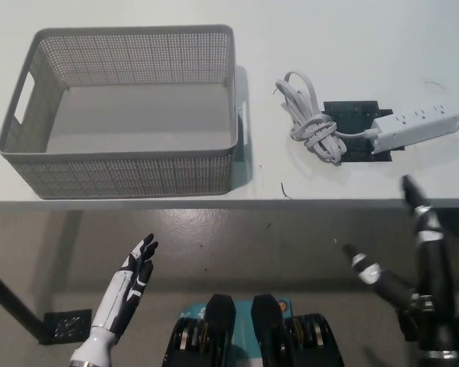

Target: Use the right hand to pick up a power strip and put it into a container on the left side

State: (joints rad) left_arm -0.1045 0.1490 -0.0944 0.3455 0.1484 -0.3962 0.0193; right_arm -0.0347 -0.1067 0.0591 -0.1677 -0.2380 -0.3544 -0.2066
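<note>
A white power strip (418,127) lies on a white table (344,46), resting at a slight tilt toward the table's right side, its bundled white cord (312,122) coiled just beside it to the left. One end of the strip and part of the cord overlap a small dark mat (355,113) lying flat on the tabletop. To the left, well apart from the strip, stands a grey mesh basket (126,174) with cut-out handles, its interior bare. The robot's black right hand (413,252) hangs below the table's front edge at the lower right, fingers spread wide and pointing up toward the table, holding nothing and touching nothing; one fingertip reaches just past the table edge beneath the strip. The white left hand (130,287) rests at the lower left, also below the table edge and under the basket, fingers extended and loosely apart, empty. The left hand is clear of the tabletop, over a grey floor (245,245).
</note>
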